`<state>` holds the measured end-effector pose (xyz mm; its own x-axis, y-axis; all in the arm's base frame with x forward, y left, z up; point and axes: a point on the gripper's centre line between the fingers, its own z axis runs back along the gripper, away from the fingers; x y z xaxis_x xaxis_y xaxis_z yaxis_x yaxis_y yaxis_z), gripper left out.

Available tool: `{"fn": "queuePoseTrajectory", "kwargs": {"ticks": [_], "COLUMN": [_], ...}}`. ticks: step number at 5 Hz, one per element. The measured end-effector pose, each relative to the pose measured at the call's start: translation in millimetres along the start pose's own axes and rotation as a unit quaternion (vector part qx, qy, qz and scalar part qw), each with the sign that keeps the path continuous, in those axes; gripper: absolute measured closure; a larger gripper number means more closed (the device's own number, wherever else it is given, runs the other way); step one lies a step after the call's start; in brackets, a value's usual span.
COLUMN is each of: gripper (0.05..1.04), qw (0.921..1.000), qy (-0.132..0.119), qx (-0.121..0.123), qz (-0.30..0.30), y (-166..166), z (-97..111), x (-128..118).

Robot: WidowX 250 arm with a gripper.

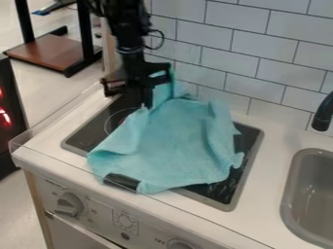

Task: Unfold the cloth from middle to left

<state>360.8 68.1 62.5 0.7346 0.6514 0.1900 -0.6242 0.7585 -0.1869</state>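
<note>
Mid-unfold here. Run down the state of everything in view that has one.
Cloth: rumpled, partly spread, upper end raised.
Gripper: at the raised end; hold unclear.
Cooktop: partly covered.
Faucet: no stream visible.
Left knob: setting unclear.

Bright, diffuse light with soft, faint shadows

I have my black robotic hand at the raised far end of the rumpled turquoise cloth, which drapes over the flat black cooktop.
</note>
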Motion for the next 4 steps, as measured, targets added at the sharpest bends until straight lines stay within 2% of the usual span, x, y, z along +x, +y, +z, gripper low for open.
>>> {"fn": "queuePoseTrajectory", "kwargs": {"ticks": [1, 2, 3, 4], "gripper": [1.02, 1.02, 1.02, 1.02], "qw": [0.9995, 0.9986, 0.9986, 0.998], "qy": [0.002, 0.008, 0.028, 0.037], "qx": [-0.002, 0.011, 0.039, 0.048], "qz": [0.033, 0.051, 0.024, 0.018], "y": [31.4, 61.7, 70.2, 78.5], "z": [3.8, -2.6, -24.1, -33.7], "x": [11.9, 24.8, 36.3, 48.6]}}
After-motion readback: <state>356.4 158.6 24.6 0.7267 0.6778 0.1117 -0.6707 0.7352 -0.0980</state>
